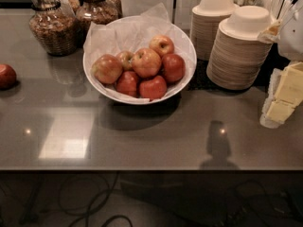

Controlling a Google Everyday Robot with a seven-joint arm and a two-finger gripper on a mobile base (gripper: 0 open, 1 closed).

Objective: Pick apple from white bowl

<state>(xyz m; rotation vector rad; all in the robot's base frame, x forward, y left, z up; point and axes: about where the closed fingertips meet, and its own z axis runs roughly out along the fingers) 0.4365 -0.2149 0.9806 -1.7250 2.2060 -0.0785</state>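
Camera view, apple (146, 62) well left of hand (283, 98)

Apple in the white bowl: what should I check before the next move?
1. Sight of the apple, atop the pile in the white bowl: ok.
2. Room around the apple: not ok; smaller red apples touch it.
3. Bowl upright on the table: ok.
4. Place of the gripper: not ok; it is at the right edge, beside the paper bowl stacks, far from the apple.
5. Free path to the bowl: cannot tell; the stacks stand near that line.
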